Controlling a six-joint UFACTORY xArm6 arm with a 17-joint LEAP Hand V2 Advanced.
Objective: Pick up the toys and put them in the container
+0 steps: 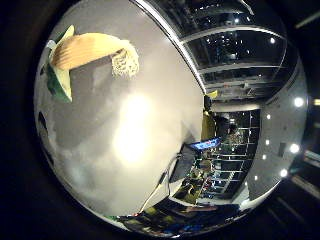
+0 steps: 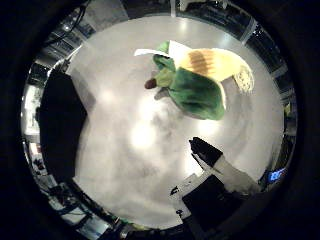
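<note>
On the grey table (image 2: pixel 125 150) lies a corn toy (image 2: pixel 200 80), bare surface around; the hand (image 2: pixel 220 172) holds nothing, fingers apart.

I see a pale grey surface (image 2: pixel 145 165) with bright light reflections on it. One plush corn cob toy (image 2: pixel 200 82) lies directly on it, with yellow body, green leaves and a white fringe at one end. A black box-like thing (image 2: pixel 60 125) stands at the surface's edge.
</note>
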